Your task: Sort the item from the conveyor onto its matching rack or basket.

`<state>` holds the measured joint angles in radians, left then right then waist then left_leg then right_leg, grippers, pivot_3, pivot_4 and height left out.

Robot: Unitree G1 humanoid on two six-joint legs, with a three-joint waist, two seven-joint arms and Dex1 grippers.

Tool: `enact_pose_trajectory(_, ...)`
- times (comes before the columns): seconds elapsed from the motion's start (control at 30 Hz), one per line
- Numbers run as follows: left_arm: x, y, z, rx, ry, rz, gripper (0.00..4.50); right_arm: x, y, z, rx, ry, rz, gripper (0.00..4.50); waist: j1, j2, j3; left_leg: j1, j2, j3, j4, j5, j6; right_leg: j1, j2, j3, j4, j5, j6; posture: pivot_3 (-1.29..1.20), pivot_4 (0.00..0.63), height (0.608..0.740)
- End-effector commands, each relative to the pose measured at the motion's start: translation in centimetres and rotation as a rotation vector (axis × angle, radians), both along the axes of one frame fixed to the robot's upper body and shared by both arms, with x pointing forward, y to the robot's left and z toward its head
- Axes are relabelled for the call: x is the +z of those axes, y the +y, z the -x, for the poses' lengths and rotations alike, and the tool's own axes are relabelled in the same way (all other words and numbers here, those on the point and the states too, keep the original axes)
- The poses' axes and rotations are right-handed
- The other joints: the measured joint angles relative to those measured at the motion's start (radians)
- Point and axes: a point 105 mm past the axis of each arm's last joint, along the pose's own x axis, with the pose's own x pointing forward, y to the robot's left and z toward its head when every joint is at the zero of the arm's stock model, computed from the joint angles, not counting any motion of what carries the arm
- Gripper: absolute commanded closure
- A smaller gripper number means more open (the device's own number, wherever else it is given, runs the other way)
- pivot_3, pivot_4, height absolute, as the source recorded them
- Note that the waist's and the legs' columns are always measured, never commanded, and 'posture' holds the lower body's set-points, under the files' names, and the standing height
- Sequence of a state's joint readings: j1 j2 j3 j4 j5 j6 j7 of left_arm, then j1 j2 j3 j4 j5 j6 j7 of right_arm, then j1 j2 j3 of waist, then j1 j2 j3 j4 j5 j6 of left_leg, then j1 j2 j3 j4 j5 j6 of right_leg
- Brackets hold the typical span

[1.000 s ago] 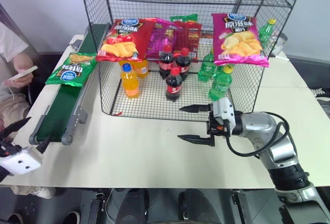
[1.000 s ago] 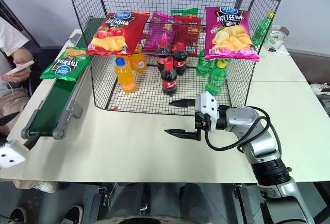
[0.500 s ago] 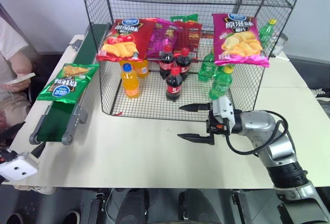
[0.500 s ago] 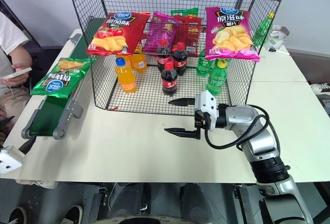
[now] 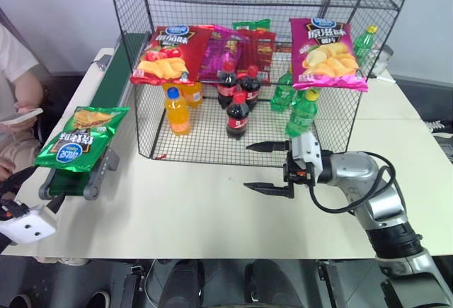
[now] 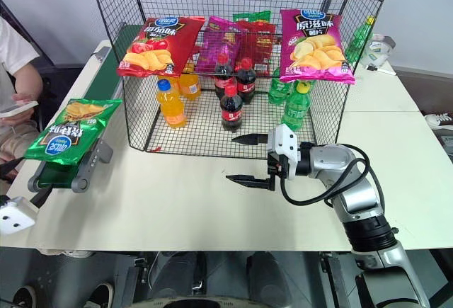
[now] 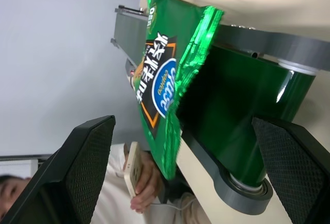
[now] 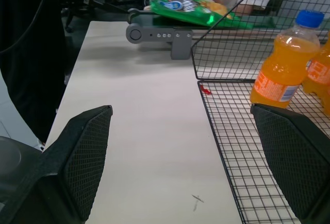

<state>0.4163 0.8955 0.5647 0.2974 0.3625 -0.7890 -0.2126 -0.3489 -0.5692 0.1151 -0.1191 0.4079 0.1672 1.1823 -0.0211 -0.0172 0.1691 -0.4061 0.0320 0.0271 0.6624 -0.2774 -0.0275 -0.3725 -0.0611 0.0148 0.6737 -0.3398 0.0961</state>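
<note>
At the near end of the conveyor (image 5: 85, 166), the green crisp bag (image 5: 81, 137) lies face up, overhanging the belt's end and its outer rail, with nothing gripping it. Left end effector (image 7: 191, 183) sits low beside the worktop (image 5: 198, 209) corner, just short of the belt end, fingers (image 7: 77, 172) spread wide and empty; its wrist view looks straight along the belt at the bag's edge. Right end effector (image 5: 270, 167) hovers over the worktop in front of the rack (image 5: 241, 60), pointing toward the left, also spread wide, holding nothing. Step in hand reads as the pickup, and the left arm is the near one, so it likely takes it. To do it well: come in with the fingers straddling the bag's overhanging near edge, one above and one below, and pinch the sealed seam or a flat margin rather than the puffed middle, since the glossy film probably slips and the air-filled body would squash. Close only once the bag sits well between the pads. Lift clear of the rail before swinging. A person's hand (image 5: 25, 113) with a phone is close beside the belt on the outer side, so keep the sweep inward. The rack already carries a red crisp bag (image 5: 164, 56) and a magenta crisp bag (image 5: 327, 44) on its front, with bottles (image 5: 237, 113) below; the green one likely belongs among the crisps.
</note>
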Motion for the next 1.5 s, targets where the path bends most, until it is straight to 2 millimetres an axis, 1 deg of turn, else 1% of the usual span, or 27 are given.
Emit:
enact_pose_trajectory(0.03,0.7,0.3,-0.3,0.004,-0.021,-0.018,0.00,0.8,-0.2,-0.1,-0.004,-0.042,-0.013,0.03,0.000,0.000,0.000,0.000,0.000,0.000,0.000,0.000,0.000,0.000,0.000,0.000,0.000,0.000,0.000,0.00,0.150,0.739)
enact_pose_trajectory(0.3,0.5,0.3,-0.6,-0.002,-0.020,-0.014,0.00,0.9,-0.4,-0.2,-0.016,-0.048,-0.009,0.03,0.001,0.000,0.000,0.000,0.000,0.000,0.000,0.000,0.000,0.000,0.000,0.000,0.000,0.000,0.000,0.00,0.150,0.739)
enact_pose_trajectory(0.43,0.3,0.1,-0.9,-0.010,-0.012,-0.009,0.00,0.5,-0.3,1.0,0.035,-0.001,-0.009,0.03,0.001,0.000,0.000,0.000,0.000,0.000,0.000,0.000,0.000,0.000,0.000,0.000,0.000,0.000,0.000,0.00,0.150,0.739)
enact_pose_trajectory(0.53,0.1,0.1,-1.1,-0.014,-0.003,0.001,0.00,0.7,-0.4,0.8,0.020,-0.012,-0.011,0.03,0.001,0.000,0.000,0.000,0.000,0.000,0.000,0.000,0.000,0.000,0.000,0.000,0.000,0.000,0.000,0.00,0.150,0.739)
enact_pose_trajectory(0.57,0.0,0.0,-1.2,-0.015,0.003,0.008,0.52,0.7,-0.4,0.7,0.015,-0.015,-0.011,0.00,0.001,0.000,0.000,0.000,0.000,0.000,0.000,0.000,0.000,0.000,0.000,0.000,0.001,0.000,0.000,0.00,0.150,0.739)
enact_pose_trajectory(0.6,-0.1,0.0,-1.2,-0.018,0.007,0.011,0.82,0.7,-0.4,0.6,0.013,-0.017,-0.011,0.00,0.000,0.000,0.000,0.000,0.000,0.001,0.000,0.000,0.000,0.000,0.000,0.000,0.001,0.000,0.000,0.00,0.150,0.739)
enact_pose_trajectory(0.83,-0.2,-0.2,-1.5,-0.026,0.008,0.025,4.20,0.8,-0.6,0.2,-0.011,-0.031,-0.009,0.00,0.001,0.000,0.000,0.000,0.000,0.001,0.000,0.000,0.000,0.000,0.000,0.000,0.001,0.000,0.000,0.00,0.150,0.739)
enact_pose_trajectory(0.87,-0.1,-0.2,-1.5,-0.027,0.004,0.031,4.42,0.8,-0.7,0.2,-0.015,-0.032,-0.009,0.00,0.001,0.000,0.000,0.000,0.000,0.001,0.000,0.000,0.000,0.000,0.000,0.000,0.001,0.000,0.000,0.00,0.150,0.739)
enact_pose_trajectory(0.93,0.2,-0.3,-1.6,-0.030,-0.002,0.059,4.42,0.8,-0.7,0.1,-0.020,-0.032,-0.009,0.00,0.001,0.000,0.000,0.000,0.000,0.001,0.000,0.000,0.000,0.000,0.000,0.000,0.001,0.000,0.000,0.00,0.150,0.739)
enact_pose_trajectory(1.07,2.1,-0.6,-1.7,-0.042,-0.066,0.234,4.42,0.6,-0.9,-0.1,-0.031,-0.036,-0.006,0.00,0.001,-0.001,0.000,0.000,0.000,0.001,0.000,0.000,0.000,0.000,0.000,0.000,0.002,0.000,0.000,0.00,0.150,0.739)
enact_pose_trajectory(1.13,3.5,-1.3,-1.6,-0.088,-0.076,0.383,4.42,0.6,-1.0,-0.2,-0.036,-0.039,-0.005,0.00,0.000,-0.001,0.000,0.000,0.000,0.001,0.000,0.000,0.000,0.000,0.000,0.000,0.002,0.000,0.000,0.00,0.150,0.739)
enact_pose_trajectory(1.2,4.9,-2.3,-1.3,-0.174,-0.065,0.541,4.42,0.6,-1.0,-0.3,-0.038,-0.041,-0.005,0.00,0.000,-0.001,0.000,0.000,0.000,0.001,0.000,0.000,0.000,0.000,-0.001,0.000,0.002,0.000,0.000,0.00,0.150,0.739)
enact_pose_trajectory(1.23,5.2,-2.9,-1.1,-0.214,-0.030,0.625,4.42,0.6,-1.0,-0.4,-0.039,-0.043,-0.005,0.00,0.000,-0.001,0.000,0.000,0.000,0.001,0.000,0.000,0.000,-0.001,-0.001,0.000,0.002,0.000,0.000,0.00,0.150,0.739)
enact_pose_trajectory(1.37,6.4,-5.8,0.6,-0.395,0.156,0.869,4.42,0.8,-1.3,-0.8,-0.049,-0.045,-0.013,0.00,-0.009,0.000,0.000,0.000,0.000,0.000,0.000,0.000,0.000,0.000,-0.001,0.000,0.001,0.000,0.000,0.00,0.150,0.739)
enact_pose_trajectory(1.5,8.8,-8.1,2.3,-0.524,0.322,1.125,4.42,1.2,-1.7,-0.9,-0.050,-0.014,-0.032,0.00,-0.020,0.000,0.000,0.001,0.000,0.000,0.000,0.000,0.000,0.000,-0.001,0.000,0.001,0.000,0.000,0.00,0.150,0.739)
